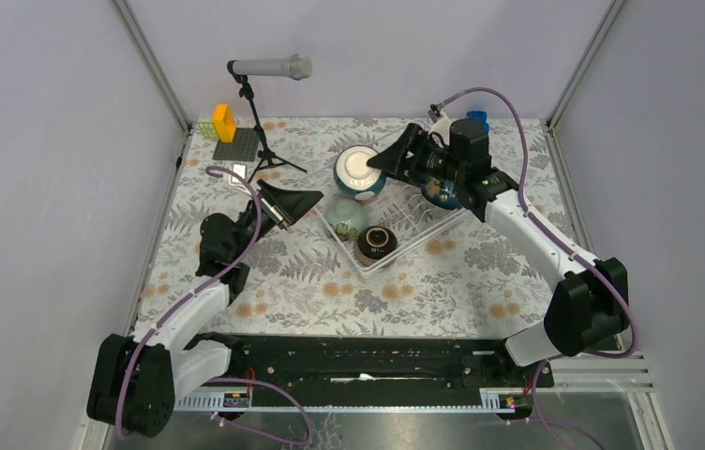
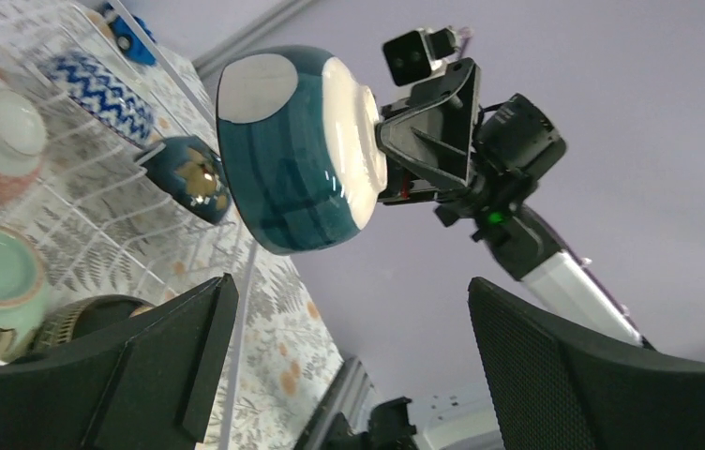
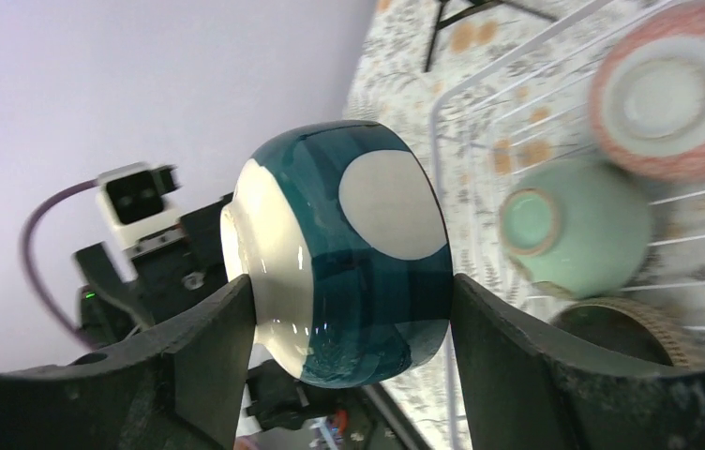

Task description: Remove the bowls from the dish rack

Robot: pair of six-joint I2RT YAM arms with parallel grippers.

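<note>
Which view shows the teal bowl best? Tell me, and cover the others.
Right wrist: the teal bowl sits large, central, clamped on its side between the right gripper's jaws. Left wrist shows its side and foot; top external shows it small, mostly white underside.

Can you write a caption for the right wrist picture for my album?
The right gripper holds the teal bowl sideways; a pink bowl and a mint bowl sit in the dish rack.

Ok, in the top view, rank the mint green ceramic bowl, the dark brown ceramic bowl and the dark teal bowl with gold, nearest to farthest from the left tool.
1. mint green ceramic bowl: left corner of the white wire dish rack, just right of the open left tool.
2. dark brown ceramic bowl: the rack's near corner.
3. dark teal bowl with gold: the rack's right side.
</note>
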